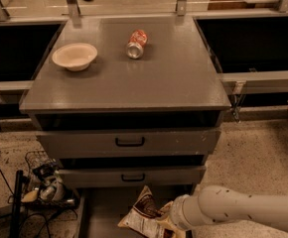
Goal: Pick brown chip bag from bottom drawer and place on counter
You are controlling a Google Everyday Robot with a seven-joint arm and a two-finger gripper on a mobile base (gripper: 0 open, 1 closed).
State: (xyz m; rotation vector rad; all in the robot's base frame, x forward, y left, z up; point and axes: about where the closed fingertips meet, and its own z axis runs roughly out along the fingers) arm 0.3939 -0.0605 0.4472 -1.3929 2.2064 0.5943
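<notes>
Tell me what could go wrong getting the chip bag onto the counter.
The gripper is down at the brown chip bag in the bottom drawer, under the middle drawer; the bag may snag there. On the counter, the red can lies on its side and could roll if bumped.

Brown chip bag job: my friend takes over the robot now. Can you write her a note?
The gripper sits low at the brown chip bag, arm reaching in from the right; it holds the bag.
The bag is being lifted out of the open bottom drawer.
The counter holds a bowl and a red soda can on its side.
Done: drawer open, arm at bag.
Left: finish lifting bag, set it on the counter.
</notes>
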